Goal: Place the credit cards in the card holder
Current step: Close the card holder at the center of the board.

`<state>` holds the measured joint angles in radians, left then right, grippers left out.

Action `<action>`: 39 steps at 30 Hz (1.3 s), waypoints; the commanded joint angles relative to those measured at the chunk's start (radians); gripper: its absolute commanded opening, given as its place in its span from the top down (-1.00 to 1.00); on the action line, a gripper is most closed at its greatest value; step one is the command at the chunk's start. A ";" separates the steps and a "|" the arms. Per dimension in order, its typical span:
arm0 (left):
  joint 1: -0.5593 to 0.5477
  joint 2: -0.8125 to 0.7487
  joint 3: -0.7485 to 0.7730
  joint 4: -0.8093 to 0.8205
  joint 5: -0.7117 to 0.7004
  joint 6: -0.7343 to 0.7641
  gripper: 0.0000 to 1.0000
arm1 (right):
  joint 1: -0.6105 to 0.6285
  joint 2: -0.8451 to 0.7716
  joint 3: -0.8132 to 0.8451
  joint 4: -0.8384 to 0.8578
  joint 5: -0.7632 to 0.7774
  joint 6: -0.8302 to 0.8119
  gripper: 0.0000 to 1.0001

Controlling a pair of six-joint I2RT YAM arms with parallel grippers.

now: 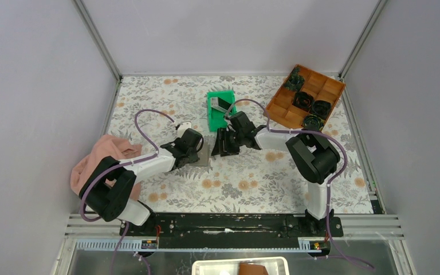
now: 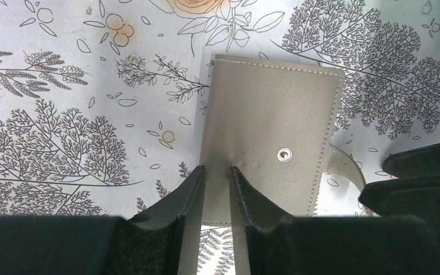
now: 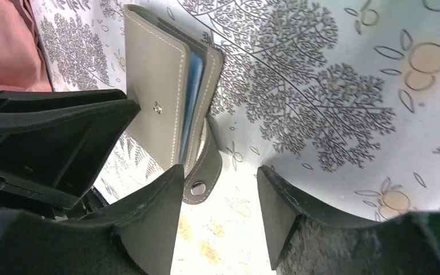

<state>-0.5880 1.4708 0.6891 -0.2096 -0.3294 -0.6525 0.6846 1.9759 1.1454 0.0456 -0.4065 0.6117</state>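
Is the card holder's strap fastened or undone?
Undone: the strap hangs free off the card holder, away from the cover's snap stud.

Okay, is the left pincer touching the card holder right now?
Touching. The left wrist view shows the left pincer resting on top of the grey card holder, its fingertips slightly parted on the cover.

Left hand (image 1: 198, 150) and right hand (image 1: 221, 148) meet just this side of the green bin (image 1: 211, 112), card holder (image 1: 204, 158) between them; brown tray (image 1: 281, 109) to the bin's right, pink cloth (image 1: 106, 154) far left.
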 commanded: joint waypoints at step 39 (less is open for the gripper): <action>0.008 0.064 -0.022 0.007 0.027 0.004 0.46 | -0.011 0.003 -0.104 0.098 0.013 0.066 0.15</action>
<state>-0.5869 1.4765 0.6895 -0.2054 -0.3294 -0.6518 0.6617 1.9224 1.0573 0.0864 -0.3626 0.6338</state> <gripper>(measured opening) 0.277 0.400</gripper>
